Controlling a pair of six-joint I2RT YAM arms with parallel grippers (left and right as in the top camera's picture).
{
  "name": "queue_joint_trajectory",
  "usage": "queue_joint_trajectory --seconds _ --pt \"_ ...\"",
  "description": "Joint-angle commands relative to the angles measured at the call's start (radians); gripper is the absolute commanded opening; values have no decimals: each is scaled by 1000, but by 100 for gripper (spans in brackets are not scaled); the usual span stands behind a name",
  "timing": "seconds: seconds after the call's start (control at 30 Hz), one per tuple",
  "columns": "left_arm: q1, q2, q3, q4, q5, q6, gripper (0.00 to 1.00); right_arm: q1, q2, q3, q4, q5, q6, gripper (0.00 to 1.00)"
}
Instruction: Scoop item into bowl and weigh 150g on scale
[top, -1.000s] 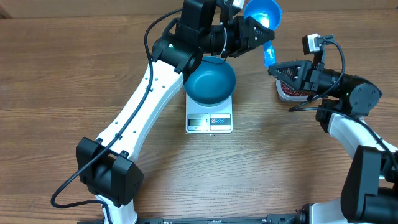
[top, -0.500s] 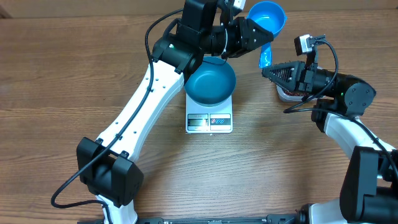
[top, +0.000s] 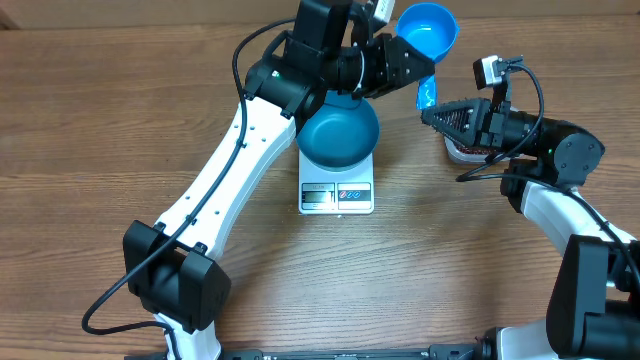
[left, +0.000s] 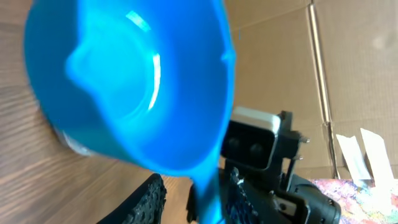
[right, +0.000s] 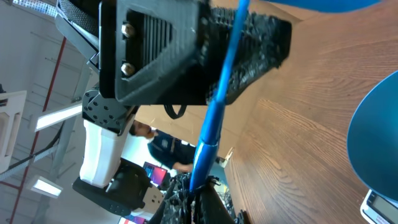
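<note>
The blue bowl (top: 340, 130) stands on the white scale (top: 337, 192); its rim (right: 380, 143) also shows in the right wrist view. A small blue scoop (top: 427, 26) is held up past the bowl, and its cup (left: 130, 81) looks empty. My right gripper (top: 436, 114) is shut on the end of the scoop's handle (right: 217, 99). My left gripper (top: 412, 68) straddles the handle (left: 208, 199) just under the cup, with a gap showing beside one finger (left: 149, 196). Of the beans (top: 466, 150), only a sliver shows under the right gripper.
The clear tub (top: 460, 154) holding the beans sits right of the scale, mostly hidden by my right arm (top: 560, 150). The left arm (top: 240, 160) stretches across the table over the bowl's far side. Cardboard (left: 348, 74) stands behind the table.
My right gripper moved left with the handle end, and the scoop's cup shifted slightly right. The left gripper stayed at the neck of the scoop.
</note>
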Motion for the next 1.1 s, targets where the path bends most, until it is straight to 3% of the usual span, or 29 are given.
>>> queue_joint_trajectory --seconds 0.0,0.27,0.43,0.53,0.63,0.73,0.77,0.8,0.83,0.9,0.93,1.07 --pt "-14 -13 -1 16 -6 -11 40 7 -27 26 6 10 -4 4" --pt "-45 -13 -3 -5 -34 35 40 8 -27 26 28 10 0 4" --pt "-45 -13 -3 -5 -37 35 23 8 -27 26 28 10 0 4" --pt "-45 -13 -3 2 -37 35 18 8 -27 26 28 9 0 4" --pt "-44 -13 -3 29 -41 35 4 8 -27 26 28 6 0 4" --pt "-37 -13 -3 48 -46 31 4 8 -27 26 28 6 -1 6" --pt "-34 -13 -3 48 -52 31 4 8 -27 26 28 6 -1 16" --pt "-29 -13 -3 48 -57 28 4 8 -27 26 28 8 -1 42" --pt "-19 -13 -3 46 -63 13 4 6 -27 26 28 11 -1 60" --pt "-6 -13 -3 47 -63 -32 4 6 -27 26 27 29 -1 78" --pt "1 -13 -3 52 -64 -56 4 6 -27 26 27 39 -1 84" --pt "14 -13 -3 110 -63 -99 4 6 -27 26 8 91 12 86"
